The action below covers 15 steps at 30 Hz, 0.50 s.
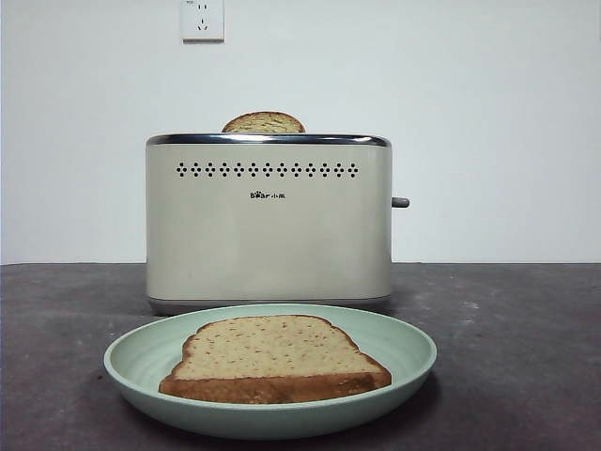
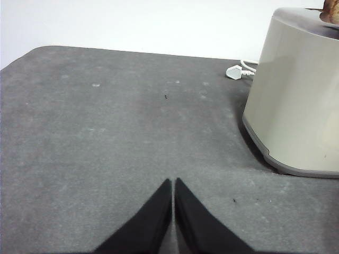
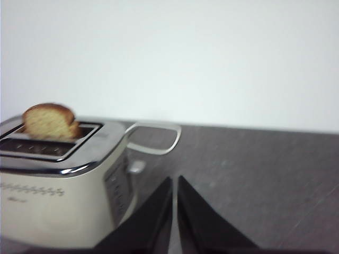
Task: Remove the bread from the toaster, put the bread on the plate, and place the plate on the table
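The bread (image 1: 272, 359) lies flat on the mint-green plate (image 1: 141, 352), which rests on the table (image 1: 526, 348) in front of the toaster (image 1: 269, 225). Another slice (image 1: 264, 123) sticks up from the toaster's slot as a brown domed crust; it also shows in the right wrist view (image 3: 48, 122). My left gripper (image 2: 174, 182) is shut and empty above bare table beside the toaster (image 2: 296, 95). My right gripper (image 3: 175, 180) is shut and empty, raised next to the toaster (image 3: 58, 201). Neither gripper shows in the front view.
A white power plug (image 2: 234, 72) and cord lie on the table behind the toaster; the cord loops in the right wrist view (image 3: 159, 138). A wall socket (image 1: 203, 20) is on the white wall. The grey side lever (image 1: 401, 202) sticks out of the toaster.
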### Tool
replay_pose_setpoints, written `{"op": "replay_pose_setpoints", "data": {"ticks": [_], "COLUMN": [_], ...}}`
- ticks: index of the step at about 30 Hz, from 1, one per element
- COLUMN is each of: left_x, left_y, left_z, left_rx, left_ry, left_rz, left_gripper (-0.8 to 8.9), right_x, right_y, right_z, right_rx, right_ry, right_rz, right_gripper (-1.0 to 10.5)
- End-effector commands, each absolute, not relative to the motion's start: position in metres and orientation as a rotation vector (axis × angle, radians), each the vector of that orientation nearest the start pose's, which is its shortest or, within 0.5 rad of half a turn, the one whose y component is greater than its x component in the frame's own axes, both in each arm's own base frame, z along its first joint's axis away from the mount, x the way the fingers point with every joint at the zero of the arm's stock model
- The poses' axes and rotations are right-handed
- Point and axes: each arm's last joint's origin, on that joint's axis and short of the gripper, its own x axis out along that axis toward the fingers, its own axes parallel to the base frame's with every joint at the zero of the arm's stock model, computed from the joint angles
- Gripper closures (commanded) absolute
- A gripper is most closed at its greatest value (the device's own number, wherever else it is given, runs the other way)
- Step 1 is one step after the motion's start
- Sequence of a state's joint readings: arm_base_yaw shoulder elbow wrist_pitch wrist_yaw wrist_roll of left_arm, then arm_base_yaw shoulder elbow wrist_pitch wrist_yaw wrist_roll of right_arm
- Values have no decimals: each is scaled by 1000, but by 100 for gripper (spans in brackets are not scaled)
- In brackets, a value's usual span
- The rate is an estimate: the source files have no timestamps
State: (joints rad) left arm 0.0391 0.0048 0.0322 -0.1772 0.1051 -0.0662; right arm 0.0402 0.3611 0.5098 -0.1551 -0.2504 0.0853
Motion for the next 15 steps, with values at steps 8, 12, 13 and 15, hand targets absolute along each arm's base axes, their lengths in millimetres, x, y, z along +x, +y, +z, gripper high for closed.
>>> {"op": "replay_pose_setpoints", "data": {"ticks": [8,12,13,15], "left_x": [95,95,95,95], "left_y": [1,1,1,1], "left_z": [149,149,149,149], "left_rx": [-80,-80,-80,-80], "left_ry": [181,181,181,181], "left_rz": [-58,-58,-58,-58], "left_gripper": [806,806,806,806], "right_x": [97,96,96,97], "right_y": [5,4,4,4], "right_z": [222,199,193,183], "right_rx": [36,40,40,42], "right_ry": [-72,-54,-50,-38], "right_rz": [177,132,132,134], "right_gripper": [942,942,942,942]}}
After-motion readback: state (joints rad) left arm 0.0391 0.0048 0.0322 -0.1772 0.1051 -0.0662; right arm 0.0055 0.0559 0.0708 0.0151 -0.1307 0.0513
